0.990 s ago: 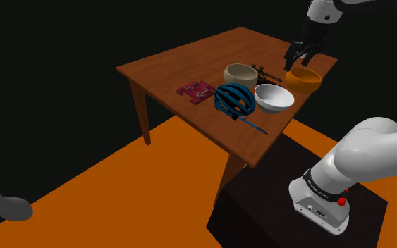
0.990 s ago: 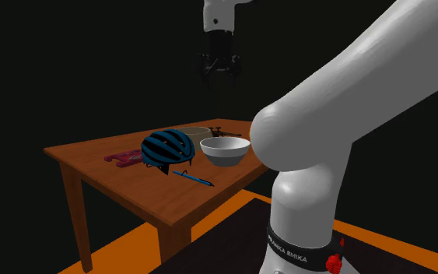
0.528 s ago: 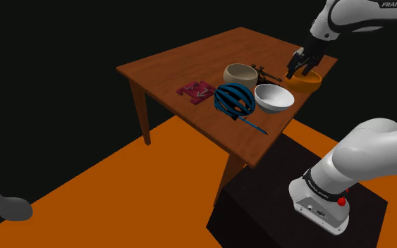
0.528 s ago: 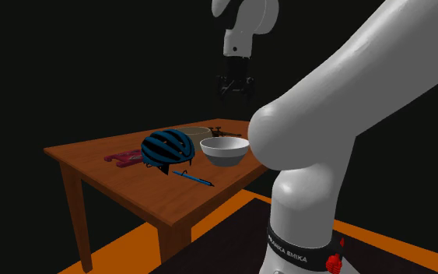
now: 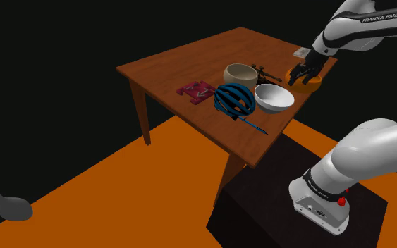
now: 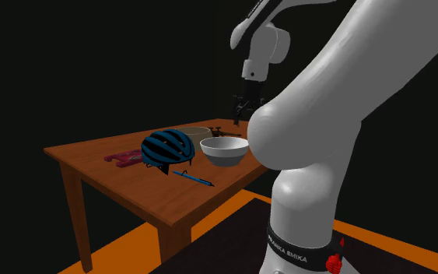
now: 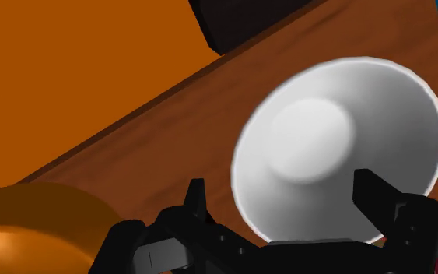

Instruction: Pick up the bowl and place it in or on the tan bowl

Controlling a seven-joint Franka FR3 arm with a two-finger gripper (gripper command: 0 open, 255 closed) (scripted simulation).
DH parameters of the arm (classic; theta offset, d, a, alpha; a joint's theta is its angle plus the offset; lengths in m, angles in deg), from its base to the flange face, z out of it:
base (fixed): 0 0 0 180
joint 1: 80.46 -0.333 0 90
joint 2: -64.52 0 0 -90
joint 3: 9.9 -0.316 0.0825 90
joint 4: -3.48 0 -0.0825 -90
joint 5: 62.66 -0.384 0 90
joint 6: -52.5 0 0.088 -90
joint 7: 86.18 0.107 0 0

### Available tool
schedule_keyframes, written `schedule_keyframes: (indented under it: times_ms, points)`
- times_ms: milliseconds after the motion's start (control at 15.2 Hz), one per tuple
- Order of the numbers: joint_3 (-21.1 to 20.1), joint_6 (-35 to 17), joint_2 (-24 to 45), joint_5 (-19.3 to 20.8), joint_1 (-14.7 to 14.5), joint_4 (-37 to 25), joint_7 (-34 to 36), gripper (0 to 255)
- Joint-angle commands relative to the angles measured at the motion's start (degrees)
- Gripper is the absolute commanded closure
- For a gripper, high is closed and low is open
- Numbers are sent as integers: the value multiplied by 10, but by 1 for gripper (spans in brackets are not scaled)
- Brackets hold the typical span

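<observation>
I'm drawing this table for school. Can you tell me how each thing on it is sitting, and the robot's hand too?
Gripper: open, holding nothing, above the gap between the orange and white bowls.
Orange bowl: upright on the table.
White bowl: upright, empty.
Tan bowl: upright.
Helmet: dome up.
Pen: lying flat.

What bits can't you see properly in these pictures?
- Orange bowl: gripper covers part of it in the shoulder view; an edge cuts it off in the wrist view.
- Tan bowl: mostly behind the helmet in the second exterior view.
- Small dark thing by the tan bowl, shoulder view: too small to name.
</observation>
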Motion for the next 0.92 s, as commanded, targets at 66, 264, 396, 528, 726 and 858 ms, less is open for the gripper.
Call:
schedule_keyframes:
  times_ms: [66, 264, 396, 528, 726, 858]
  points:
    - [42, -40, 38, -12, -7, -5, -32, 0]
    - [50, -67, 53, -15, -12, 8, -35, 0]
    - [56, -86, 64, -18, -17, 16, -38, 0]
    - [65, -110, 80, -23, -23, 25, -43, 0]
    - [65, -110, 80, -23, -23, 25, -43, 0]
    - [65, -110, 80, -23, -23, 25, -43, 0]
